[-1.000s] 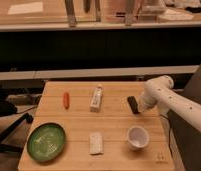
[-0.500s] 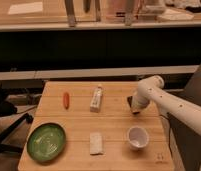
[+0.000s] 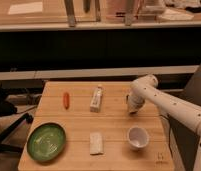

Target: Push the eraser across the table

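The light wooden table point(image 3: 114, 125) fills the middle of the camera view. My white arm reaches in from the right, and its gripper point(image 3: 133, 106) is down at the tabletop on the right side, just above the white cup. The black eraser is almost wholly hidden by the gripper; only a dark sliver point(image 3: 128, 99) shows at the gripper's upper left edge, where the two seem to touch.
A white tube point(image 3: 96, 98) lies mid-table to the gripper's left. An orange-red carrot-like piece point(image 3: 66, 100) is further left. A green plate point(image 3: 46, 141) sits front left, a pale flat block point(image 3: 96, 143) front middle, a white cup point(image 3: 137, 137) front right. A black chair point(image 3: 4, 120) stands left of the table.
The arm has swung left and down across the table's right side. The gripper has closed in on the eraser and now covers it.
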### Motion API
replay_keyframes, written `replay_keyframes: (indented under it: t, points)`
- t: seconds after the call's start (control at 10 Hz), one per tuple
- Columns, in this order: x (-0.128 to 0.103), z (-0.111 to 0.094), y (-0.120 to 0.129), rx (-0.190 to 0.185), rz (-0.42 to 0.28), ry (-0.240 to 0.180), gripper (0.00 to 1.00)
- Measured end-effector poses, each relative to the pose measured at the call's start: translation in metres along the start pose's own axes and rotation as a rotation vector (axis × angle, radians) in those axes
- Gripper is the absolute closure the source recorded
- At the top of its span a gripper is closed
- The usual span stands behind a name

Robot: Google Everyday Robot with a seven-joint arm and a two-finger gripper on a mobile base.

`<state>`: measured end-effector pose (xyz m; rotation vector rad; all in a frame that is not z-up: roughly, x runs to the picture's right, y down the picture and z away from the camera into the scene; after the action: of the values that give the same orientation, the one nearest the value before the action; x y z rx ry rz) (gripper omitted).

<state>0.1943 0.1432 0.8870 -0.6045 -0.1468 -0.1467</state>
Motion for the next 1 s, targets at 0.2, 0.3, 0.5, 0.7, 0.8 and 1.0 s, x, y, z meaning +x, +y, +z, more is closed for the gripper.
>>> replay_keyframes:
  t: [0.2,0.3,0.5,0.7,0.8,1.0]
  points:
    - [-0.018,0.004,-0.003,-0.01,-0.031,-0.005,1.0]
    - [-0.018,0.005,-0.004,-0.012,-0.041,0.0,1.0]
    - [-0.019,0.007,-0.004,-0.021,-0.052,0.001,1.0]
    - [-0.031,0.01,-0.015,-0.024,-0.068,0.0,1.0]
    - [-0.036,0.011,-0.018,-0.026,-0.072,-0.003,1.0]
    - [-0.033,0.013,-0.017,-0.038,-0.074,0.004,1.0]
